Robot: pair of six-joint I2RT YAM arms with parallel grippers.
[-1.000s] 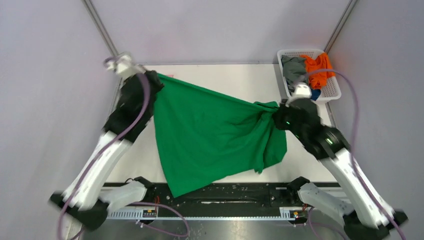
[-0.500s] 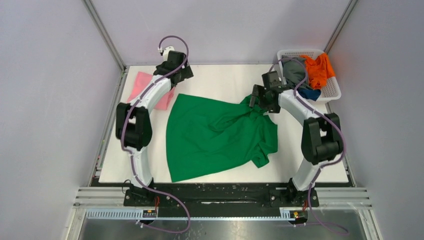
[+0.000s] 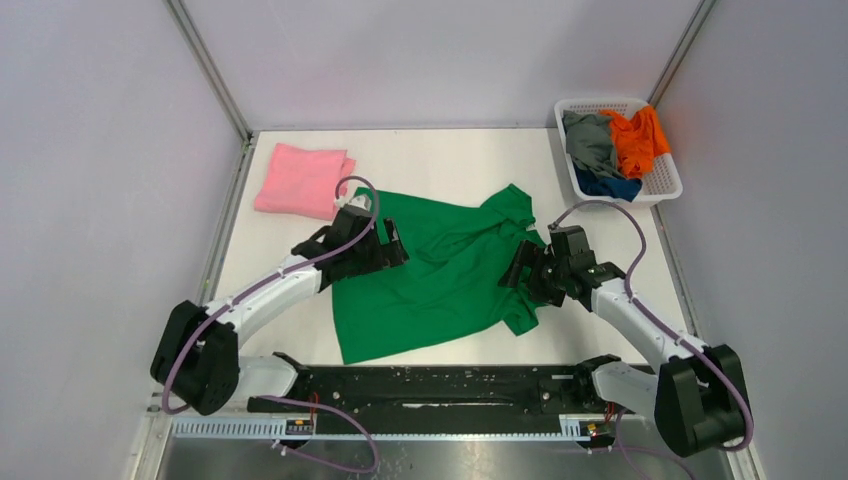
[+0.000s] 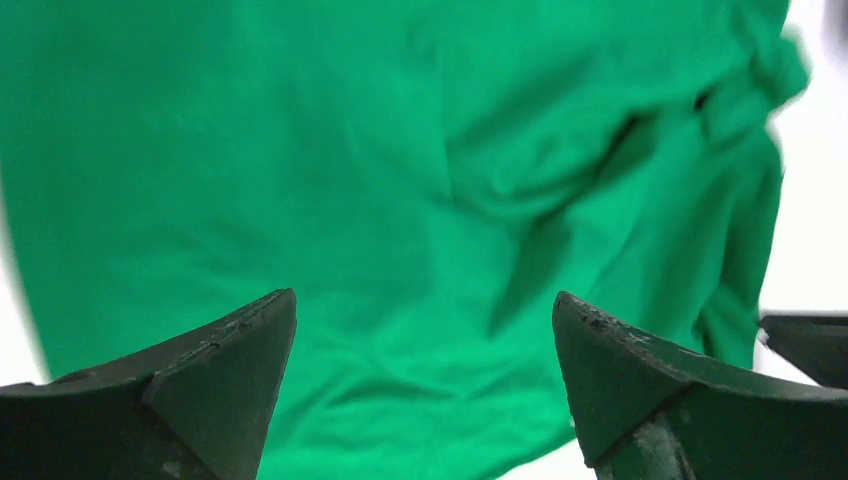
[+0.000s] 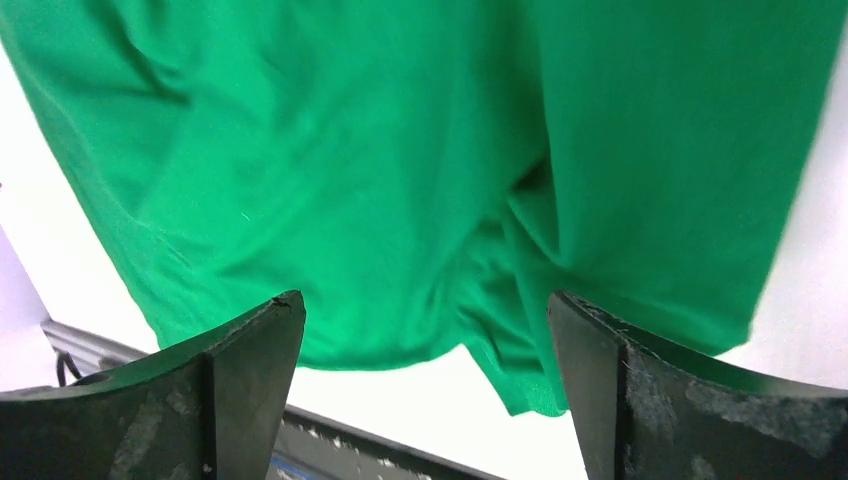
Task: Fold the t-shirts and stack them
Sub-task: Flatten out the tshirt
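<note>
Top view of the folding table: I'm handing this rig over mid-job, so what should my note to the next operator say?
Left gripper: jaws open, empty, over the green t-shirt.
Right gripper: jaws open, empty, over that shirt's right side.
The green t-shirt lies rumpled and unfolded in the middle of the table. The pink t-shirt lies folded at the far left. The grey t-shirt, orange t-shirt and dark blue t-shirt sit in the white basket, far right.
Done: pink folded.
Left: flatten and fold green, stack it on pink, then the three in the basket.

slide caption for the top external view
Left gripper and right gripper open above a rumpled green t-shirt; folded pink t-shirt far left, white basket far right.
</note>
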